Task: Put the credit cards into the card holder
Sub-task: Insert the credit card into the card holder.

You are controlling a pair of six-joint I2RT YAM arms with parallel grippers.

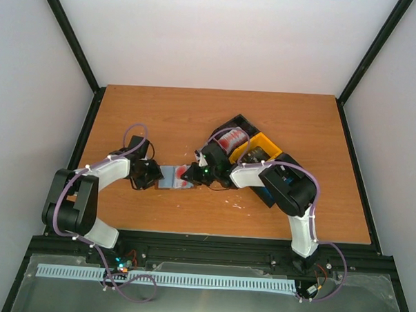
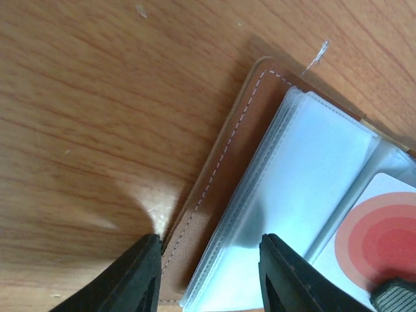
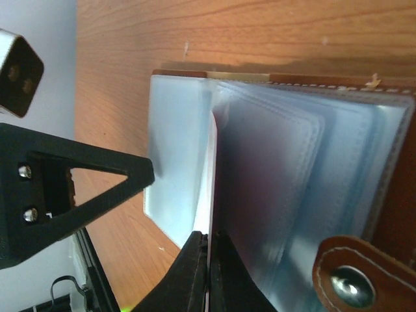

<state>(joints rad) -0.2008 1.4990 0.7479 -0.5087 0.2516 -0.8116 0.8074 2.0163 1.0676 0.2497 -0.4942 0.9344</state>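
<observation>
The brown card holder (image 1: 167, 177) lies open on the table between the two arms, clear sleeves up. My left gripper (image 2: 208, 273) straddles its left end, one finger (image 2: 140, 273) at the brown cover's stitched edge (image 2: 214, 169) and the other on the sleeves (image 2: 305, 175); the jaws stand apart. My right gripper (image 3: 209, 250) is shut on a red-and-white credit card (image 2: 383, 240), seen edge-on (image 3: 209, 175) in the right wrist view among the holder's sleeves (image 3: 292, 169). The snap tab (image 3: 354, 273) is at the lower right.
A black bin (image 1: 231, 138) holding red-and-white cards and a yellow bin (image 1: 258, 150) stand behind the right arm. The left gripper's black finger (image 3: 97, 188) reaches in from the left of the right wrist view. Black frame rails border the table.
</observation>
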